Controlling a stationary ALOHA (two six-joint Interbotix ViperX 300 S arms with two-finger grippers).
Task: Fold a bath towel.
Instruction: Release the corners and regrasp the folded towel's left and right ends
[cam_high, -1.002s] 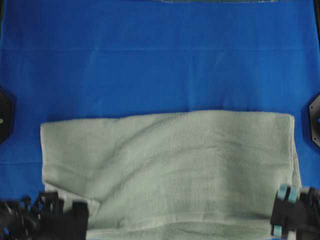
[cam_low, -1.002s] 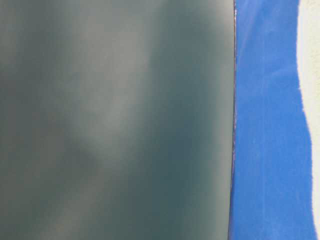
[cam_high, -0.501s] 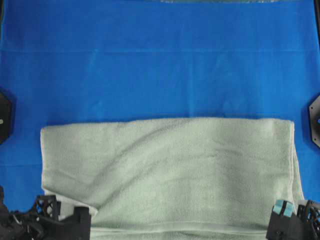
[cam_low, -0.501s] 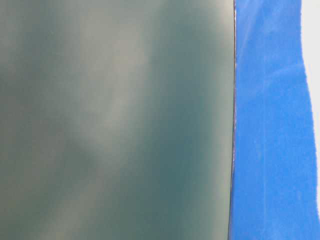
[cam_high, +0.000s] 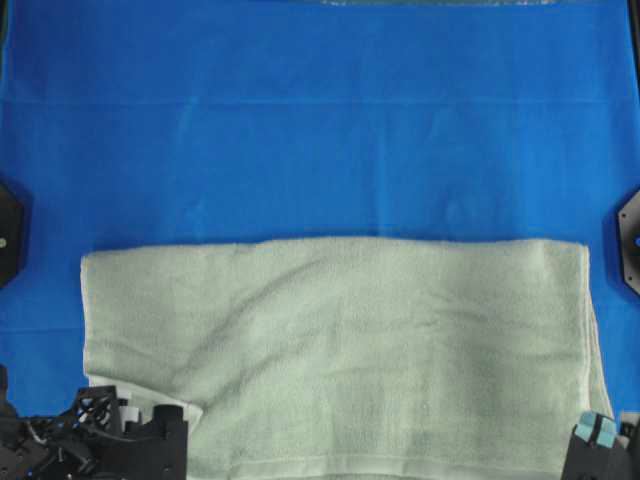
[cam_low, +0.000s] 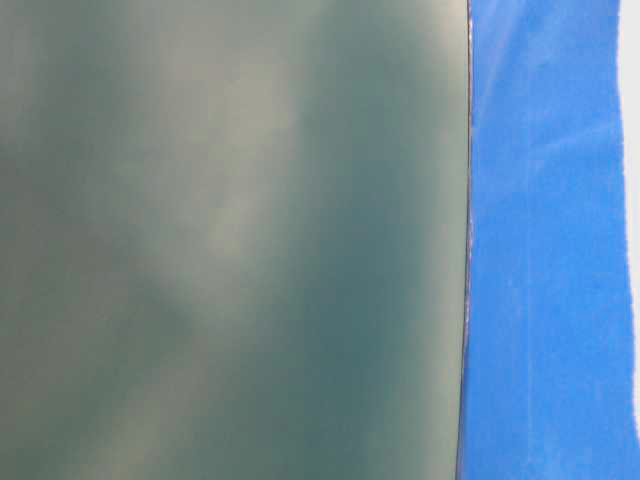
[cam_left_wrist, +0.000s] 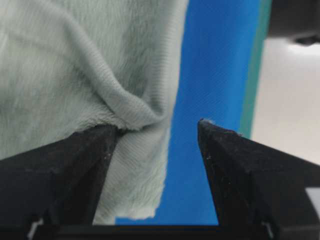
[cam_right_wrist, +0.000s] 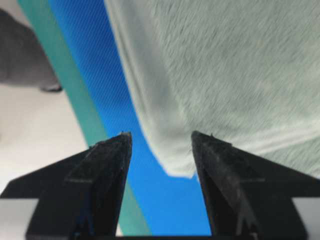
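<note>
The bath towel (cam_high: 340, 350), pale sage-green and doubled over, lies flat across the near half of the blue cloth. At its near left corner my left gripper (cam_high: 140, 422) stands open. In the left wrist view the left gripper (cam_left_wrist: 157, 125) has a bunched fold of towel (cam_left_wrist: 75, 60) against its left finger (cam_left_wrist: 85, 160), and blue cloth shows between the jaws. My right gripper (cam_high: 600, 437) is open at the near right corner. Seen from the right wrist, the right gripper (cam_right_wrist: 161, 134) has the towel's corner (cam_right_wrist: 225, 65) lying loose between its spread fingers, unheld.
The blue cloth (cam_high: 320, 120) covers the whole table beyond the towel. Black arm bases sit at the left edge (cam_high: 8, 230) and right edge (cam_high: 630, 245). A teal table border (cam_right_wrist: 75, 100) runs close behind the right gripper. A blurred grey-green surface (cam_low: 230, 240) fills most of the table-level view.
Both grippers have opened and let go of the towel's corners. The towel's top layer has dropped flat, and both grippers are still by the near corners.
</note>
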